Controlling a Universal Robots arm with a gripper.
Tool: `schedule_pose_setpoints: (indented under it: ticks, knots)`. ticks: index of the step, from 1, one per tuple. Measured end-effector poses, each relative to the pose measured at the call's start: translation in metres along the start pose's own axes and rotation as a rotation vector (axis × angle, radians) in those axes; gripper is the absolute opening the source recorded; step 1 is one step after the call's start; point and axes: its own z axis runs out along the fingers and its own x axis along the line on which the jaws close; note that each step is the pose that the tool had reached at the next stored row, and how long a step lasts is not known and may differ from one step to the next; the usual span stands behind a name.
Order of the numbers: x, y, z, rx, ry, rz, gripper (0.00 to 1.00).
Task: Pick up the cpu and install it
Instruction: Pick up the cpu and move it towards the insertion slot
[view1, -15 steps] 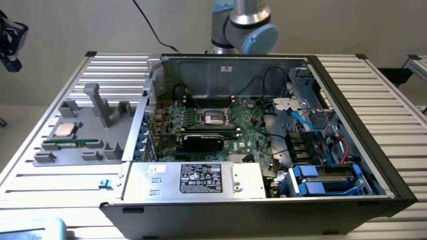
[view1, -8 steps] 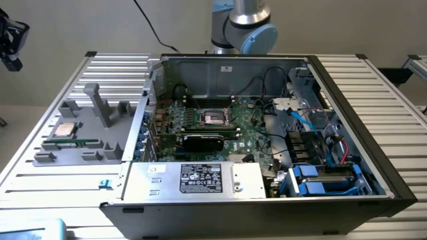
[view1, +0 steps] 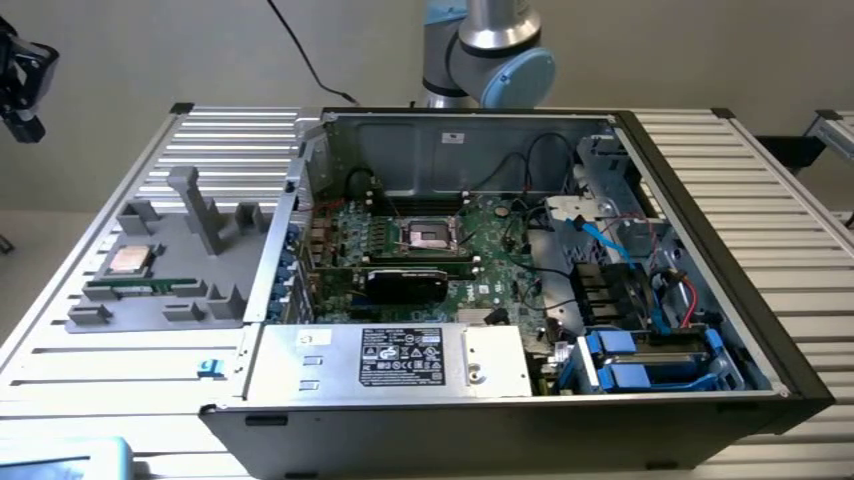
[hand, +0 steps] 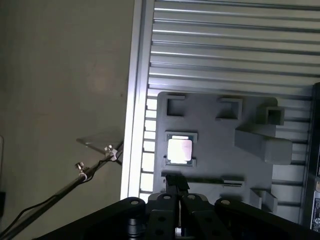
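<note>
The cpu (view1: 130, 260) is a small pale square chip lying flat in a recess of the grey holder tray (view1: 100, 320), at the exterior view's left of the open computer case (view1: 747, 330). From the wrist view I look down on the cpu (hand: 179, 149) from well above. My gripper (hand: 178, 184) is shut with nothing between its black fingers, and it hangs high over the tray's edge, apart from the chip. The bare socket (view1: 430, 235) sits mid-motherboard inside the case.
A green memory stick (view1: 134, 287) lies in the tray beside the chip, and grey posts (view1: 200, 210) rise from the tray. A black graphics card (view1: 414, 283) is in the case. A black device (view1: 20, 75) hangs at the exterior view's upper left. The table's edge (hand: 131, 125) drops to the floor.
</note>
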Motion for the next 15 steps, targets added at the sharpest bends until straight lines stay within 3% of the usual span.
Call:
schedule_pose_setpoints:
  ticks: [5, 8, 9, 11, 12, 15]
  knots:
    - [0.0000, 0.0000, 0.0000, 0.0000, 0.0001, 0.000, 0.12]
    - [0.0000, 0.0000, 0.0000, 0.0000, 0.0000, 0.000, 0.29]
    - [0.0000, 0.0000, 0.0000, 0.0000, 0.0000, 0.000, 0.29]
    - [0.0000, 0.0000, 0.0000, 0.0000, 0.0000, 0.000, 0.41]
    - [0.0000, 0.0000, 0.0000, 0.0000, 0.0000, 0.000, 0.41]
    - [0.0000, 0.0000, 0.0000, 0.0000, 0.0000, 0.000, 0.59]
